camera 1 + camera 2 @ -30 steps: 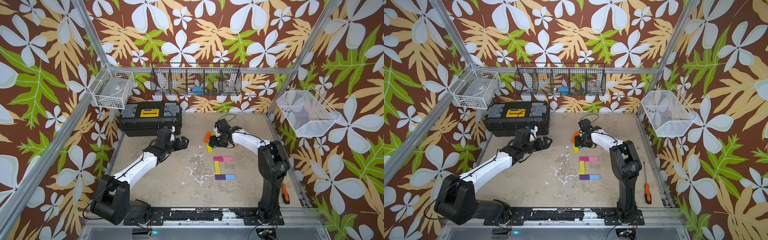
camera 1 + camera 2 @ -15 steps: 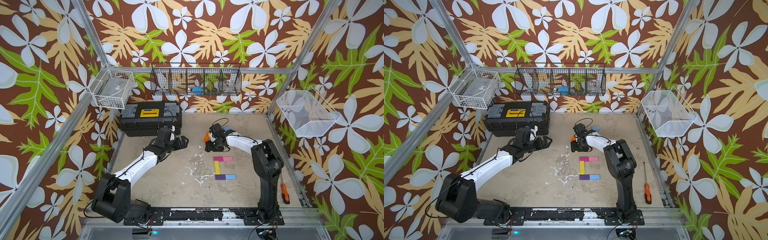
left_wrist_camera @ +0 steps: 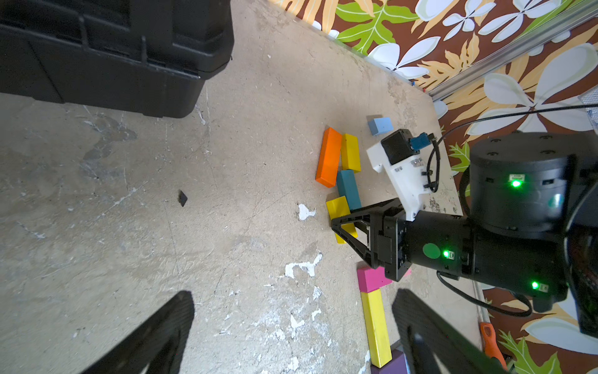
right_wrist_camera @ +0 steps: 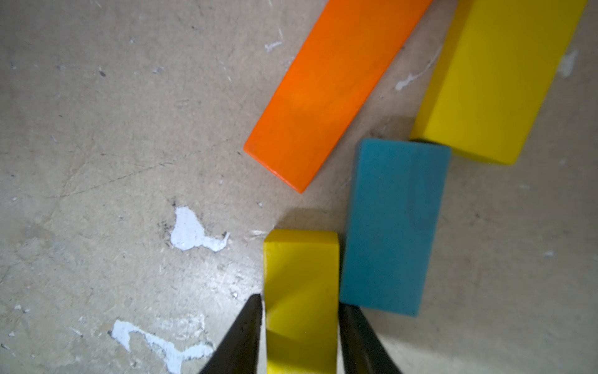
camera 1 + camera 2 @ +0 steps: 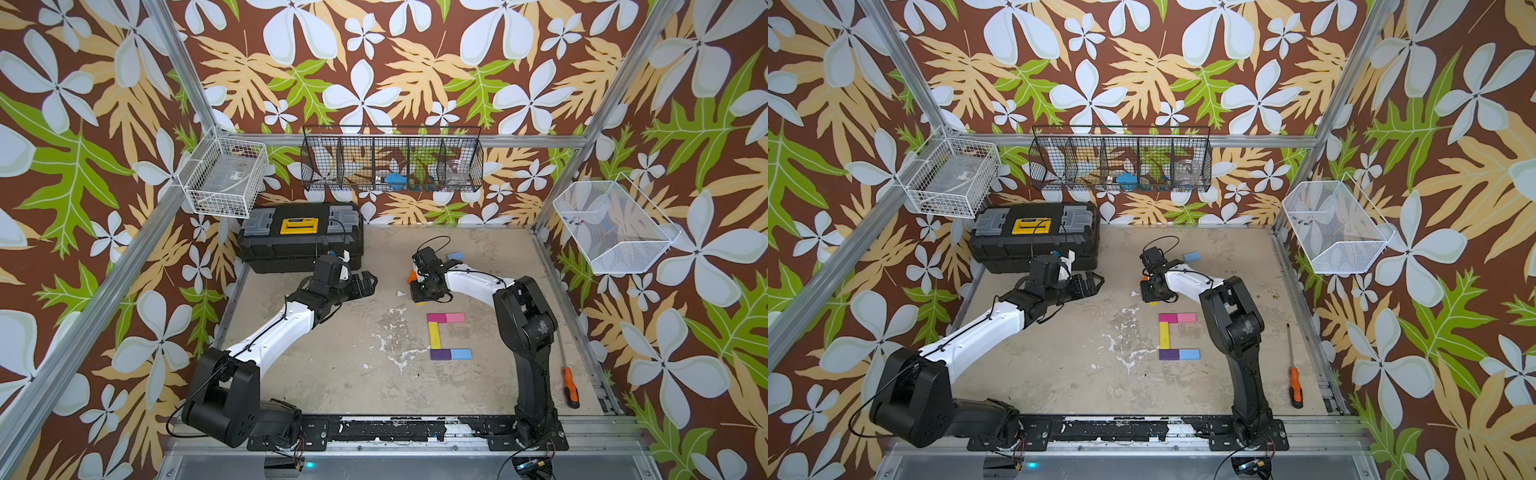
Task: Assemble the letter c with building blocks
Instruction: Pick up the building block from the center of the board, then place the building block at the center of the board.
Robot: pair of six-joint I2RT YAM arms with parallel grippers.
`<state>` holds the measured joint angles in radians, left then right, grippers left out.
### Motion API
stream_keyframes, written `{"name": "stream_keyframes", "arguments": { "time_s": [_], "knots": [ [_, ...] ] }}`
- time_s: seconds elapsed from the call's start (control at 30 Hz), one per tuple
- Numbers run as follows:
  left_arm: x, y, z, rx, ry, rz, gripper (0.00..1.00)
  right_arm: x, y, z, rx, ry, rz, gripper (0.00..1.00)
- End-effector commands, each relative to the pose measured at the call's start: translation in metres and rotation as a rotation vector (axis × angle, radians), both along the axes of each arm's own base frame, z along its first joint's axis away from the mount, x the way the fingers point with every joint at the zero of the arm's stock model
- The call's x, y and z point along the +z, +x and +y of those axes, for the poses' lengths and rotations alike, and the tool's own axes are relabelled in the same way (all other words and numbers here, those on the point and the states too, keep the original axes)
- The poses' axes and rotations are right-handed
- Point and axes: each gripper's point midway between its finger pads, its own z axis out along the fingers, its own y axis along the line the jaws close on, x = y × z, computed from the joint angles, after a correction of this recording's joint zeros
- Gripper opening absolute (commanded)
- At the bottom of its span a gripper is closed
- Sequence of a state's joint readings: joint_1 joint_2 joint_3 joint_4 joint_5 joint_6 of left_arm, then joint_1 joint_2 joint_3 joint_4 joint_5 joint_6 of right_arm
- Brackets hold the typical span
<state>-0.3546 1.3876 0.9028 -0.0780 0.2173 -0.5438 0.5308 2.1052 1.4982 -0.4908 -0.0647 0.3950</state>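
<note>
Two jaws are closing around yellow block (image 4: 301, 291), contact hidden overhead.

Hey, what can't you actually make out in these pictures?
- Small yellow block: near end cut off by right wrist view's edge, between right claw fingers.
- Orange block: mostly hidden under right arm in both top views.
- Black wire basket contents: too small, behind mesh, top views.

Ten building blocks (image 5: 434, 336) are counted on the counter (image 5: 332, 374): three yellow, two light blue, and one each in orange, teal, magenta, pink and purple (five of the ten lie joined together). One orange-handled screwdriver (image 5: 568, 388), one black toolbox (image 5: 299, 245), three wire baskets (image 5: 390, 160) and two robot arms (image 5: 276, 332) are also counted.
</note>
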Motion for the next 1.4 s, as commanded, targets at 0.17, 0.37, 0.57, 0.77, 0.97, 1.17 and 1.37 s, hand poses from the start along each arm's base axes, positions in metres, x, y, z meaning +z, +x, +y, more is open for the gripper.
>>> {"name": "stream_keyframes", "arguments": {
  "time_s": [0.17,0.37,0.57,0.77,0.97,1.17,1.37],
  "knots": [
    [0.010,0.003,0.011,0.022,-0.011,-0.030,1.00,0.013,-0.034,0.008,0.075,0.002,0.007,0.16],
    [0.016,0.007,0.030,0.062,-0.026,-0.041,1.00,0.041,-0.058,0.036,0.246,0.058,-0.057,0.16],
    [0.016,0.008,0.047,0.097,-0.042,-0.035,1.00,0.021,-0.084,0.061,0.405,-0.033,-0.052,0.16],
    [0.017,0.004,0.052,0.105,-0.041,-0.036,1.00,0.011,-0.092,0.063,0.448,-0.113,-0.071,0.20],
    [0.012,-0.001,0.052,0.105,-0.053,-0.022,1.00,0.009,-0.093,0.057,0.437,-0.148,-0.079,0.50],
    [0.013,-0.003,0.050,0.102,-0.066,-0.023,1.00,0.016,-0.098,0.049,0.420,-0.154,-0.096,0.59],
    [0.013,-0.003,0.049,0.100,-0.083,-0.023,1.00,0.016,-0.101,0.044,0.420,-0.182,-0.105,0.60]
  ]
}}
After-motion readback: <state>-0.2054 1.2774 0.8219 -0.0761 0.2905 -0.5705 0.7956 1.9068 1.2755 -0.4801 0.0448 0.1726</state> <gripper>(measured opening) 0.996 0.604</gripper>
